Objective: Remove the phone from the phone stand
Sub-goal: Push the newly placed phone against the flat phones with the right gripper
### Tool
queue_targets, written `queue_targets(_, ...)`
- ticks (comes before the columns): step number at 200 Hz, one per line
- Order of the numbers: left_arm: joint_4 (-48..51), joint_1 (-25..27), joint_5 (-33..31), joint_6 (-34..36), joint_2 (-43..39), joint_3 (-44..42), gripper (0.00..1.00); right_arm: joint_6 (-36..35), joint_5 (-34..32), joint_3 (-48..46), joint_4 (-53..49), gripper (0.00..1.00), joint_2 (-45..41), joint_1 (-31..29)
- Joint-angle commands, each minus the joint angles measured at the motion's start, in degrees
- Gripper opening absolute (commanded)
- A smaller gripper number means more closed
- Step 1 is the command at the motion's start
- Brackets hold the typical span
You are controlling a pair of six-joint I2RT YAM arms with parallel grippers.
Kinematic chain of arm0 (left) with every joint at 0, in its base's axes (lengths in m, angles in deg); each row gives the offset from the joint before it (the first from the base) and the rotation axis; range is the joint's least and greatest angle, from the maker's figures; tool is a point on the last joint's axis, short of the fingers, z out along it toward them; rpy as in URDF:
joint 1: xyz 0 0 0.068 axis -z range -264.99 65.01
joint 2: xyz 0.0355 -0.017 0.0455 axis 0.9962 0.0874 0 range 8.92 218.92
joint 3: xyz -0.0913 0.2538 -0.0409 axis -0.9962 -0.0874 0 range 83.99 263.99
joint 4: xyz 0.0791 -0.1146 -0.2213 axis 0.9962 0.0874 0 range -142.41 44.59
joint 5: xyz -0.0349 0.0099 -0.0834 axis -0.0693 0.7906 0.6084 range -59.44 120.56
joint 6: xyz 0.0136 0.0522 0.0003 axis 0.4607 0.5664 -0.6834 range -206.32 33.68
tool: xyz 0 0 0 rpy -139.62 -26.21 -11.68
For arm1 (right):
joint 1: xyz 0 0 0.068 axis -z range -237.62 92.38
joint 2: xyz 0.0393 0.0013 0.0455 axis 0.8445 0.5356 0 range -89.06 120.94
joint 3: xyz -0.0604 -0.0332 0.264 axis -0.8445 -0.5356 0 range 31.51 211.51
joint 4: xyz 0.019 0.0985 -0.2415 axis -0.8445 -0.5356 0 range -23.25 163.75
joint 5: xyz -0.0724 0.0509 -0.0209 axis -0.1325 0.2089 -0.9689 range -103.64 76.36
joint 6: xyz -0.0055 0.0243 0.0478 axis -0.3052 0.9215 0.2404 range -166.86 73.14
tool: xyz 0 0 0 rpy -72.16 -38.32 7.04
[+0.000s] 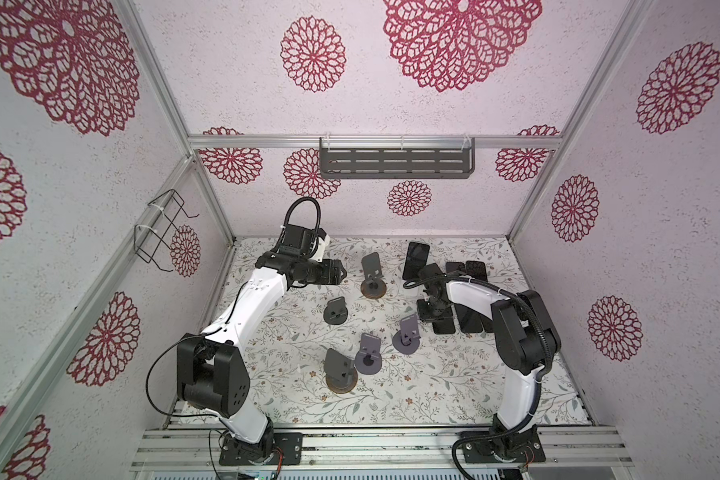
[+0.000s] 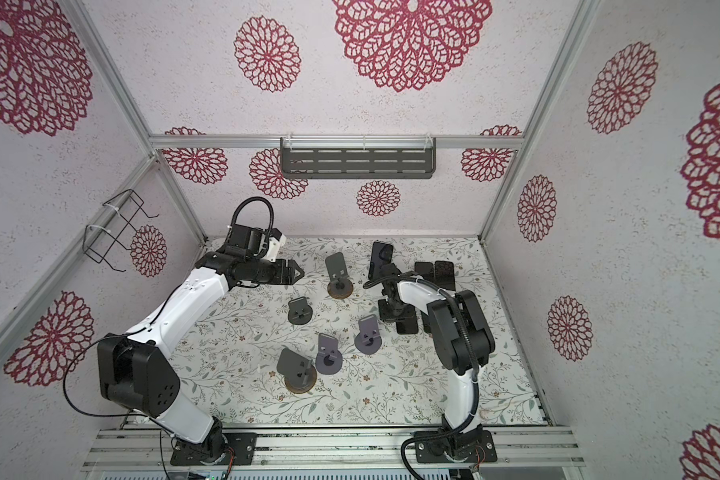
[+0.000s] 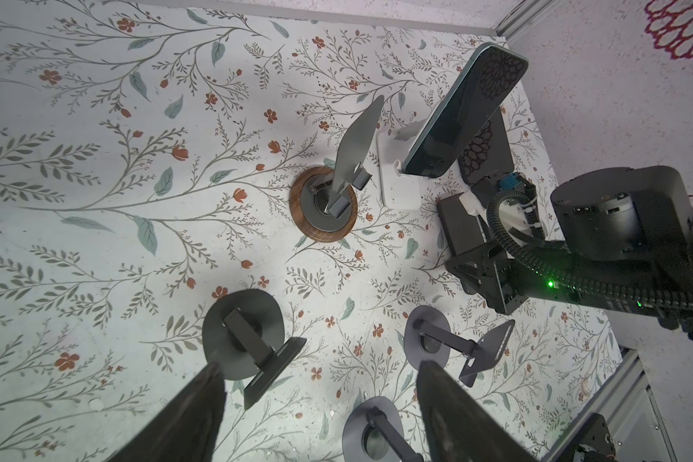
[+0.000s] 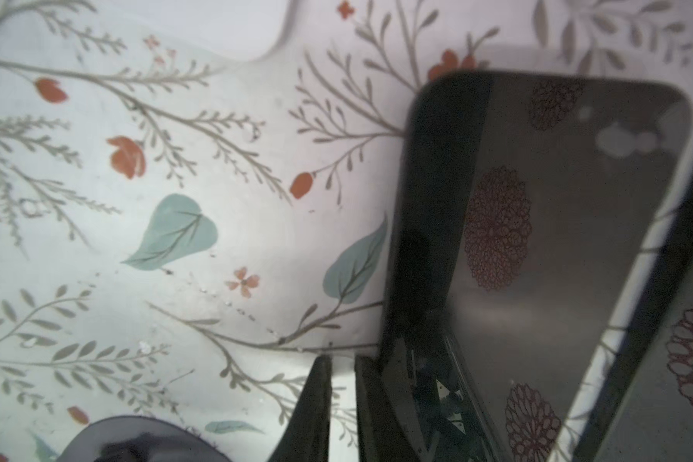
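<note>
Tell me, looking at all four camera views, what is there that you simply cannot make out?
The flat phones: number unclear in both top views; the right arm covers part of the pile.
The right tool: whether it touches the neighbouring phone is unclear; the right wrist view is blurred up close.
The white stand: hidden in both top views behind the upright phone; only the wrist views show it.

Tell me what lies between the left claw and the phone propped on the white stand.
An empty grey stand on a round wooden base stands between the left claw and the phone; both top views show it.
</note>
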Motion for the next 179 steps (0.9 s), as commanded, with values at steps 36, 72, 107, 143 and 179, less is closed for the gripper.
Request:
queue_targets(36, 0.1, -0.2, 0.3, 1.0, -0.3, 1.4, 0.79, 0.5, -2.5, -1.4, 0.5, 0.17, -1.1, 2.2)
queue_targets(72, 0.1, -0.2, 0.2, 1.0, -0.1, 1.4, 0.79, 0.5, -2.8, -1.4, 1.0, 0.17, -1.2, 2.6)
queue_targets(107, 0.1, -0.2, 0.2, 1.1, -0.1, 1.4, 0.79, 1.0, -2.9, -0.8, 1.3, 0.17, -2.0, 2.7)
queue_targets(143, 0.1, -0.2, 1.2, 1.3, -0.3, 1.4, 0.79, 1.4, -2.7, -0.4, 1.2, 0.17, -1.7, 3.4)
queue_targets(179, 0.0, -0.1, 0.9, 1.5, -0.7, 1.4, 0.8, 1.1, -0.8, 0.2, 2.0, 0.19, -4.3, 3.4)
